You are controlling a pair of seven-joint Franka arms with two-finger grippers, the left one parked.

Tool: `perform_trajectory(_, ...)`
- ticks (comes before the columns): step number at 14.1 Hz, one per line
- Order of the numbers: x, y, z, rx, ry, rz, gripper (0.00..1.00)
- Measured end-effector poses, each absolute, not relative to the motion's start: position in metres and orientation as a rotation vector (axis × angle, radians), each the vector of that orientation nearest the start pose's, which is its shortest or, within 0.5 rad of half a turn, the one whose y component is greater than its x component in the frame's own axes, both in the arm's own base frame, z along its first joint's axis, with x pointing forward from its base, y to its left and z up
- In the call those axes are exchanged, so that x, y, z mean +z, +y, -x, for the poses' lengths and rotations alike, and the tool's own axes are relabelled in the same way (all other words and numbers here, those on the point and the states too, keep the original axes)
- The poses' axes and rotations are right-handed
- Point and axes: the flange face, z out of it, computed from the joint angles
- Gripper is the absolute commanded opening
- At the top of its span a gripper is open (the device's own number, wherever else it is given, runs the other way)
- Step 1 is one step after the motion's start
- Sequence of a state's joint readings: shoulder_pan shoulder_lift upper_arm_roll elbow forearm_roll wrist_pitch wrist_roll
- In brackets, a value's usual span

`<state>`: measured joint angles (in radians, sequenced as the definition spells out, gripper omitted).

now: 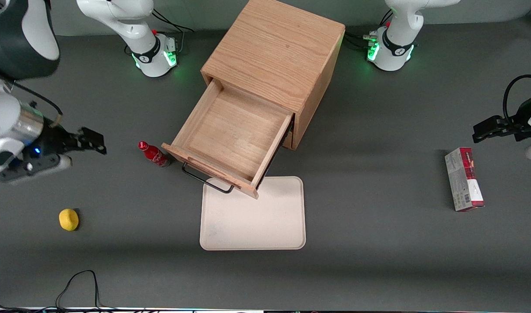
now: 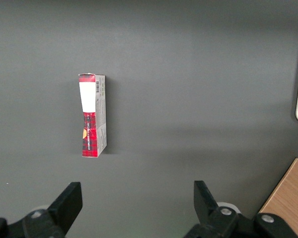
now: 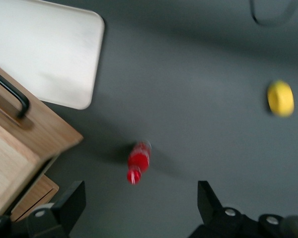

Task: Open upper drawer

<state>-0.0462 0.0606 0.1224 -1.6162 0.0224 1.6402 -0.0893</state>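
Note:
The upper drawer (image 1: 235,139) of the light oak cabinet (image 1: 276,48) stands pulled far out, its wooden box bare inside. Its long black bar handle (image 1: 206,180) hangs over the tray's edge. In the right wrist view the drawer front (image 3: 25,134) and its handle (image 3: 12,94) show. The lower drawer's front edge (image 3: 35,196) shows beneath it. My right gripper (image 1: 91,143) is open and empty, well away from the drawer toward the working arm's end of the table, above the tabletop (image 3: 141,203).
A small red bottle (image 1: 154,155) stands beside the drawer front, between it and my gripper; it shows in the right wrist view (image 3: 138,161). A yellow lemon (image 1: 68,219) lies nearer the front camera. A cream tray (image 1: 253,215) lies in front of the drawer. A red-and-grey box (image 1: 463,179) lies toward the parked arm's end.

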Motion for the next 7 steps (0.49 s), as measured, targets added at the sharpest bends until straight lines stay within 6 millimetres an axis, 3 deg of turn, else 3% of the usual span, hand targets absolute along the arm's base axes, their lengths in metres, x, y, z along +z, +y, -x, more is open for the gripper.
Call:
perform_trajectory(4, 0.593, 0.013, -0.508, 0.057, -0.102, 3.126, 1.0)
perform_trajectory(7, 0.6, 0.01, -0.503, 0.04, -0.092, 3.134, 1.0)
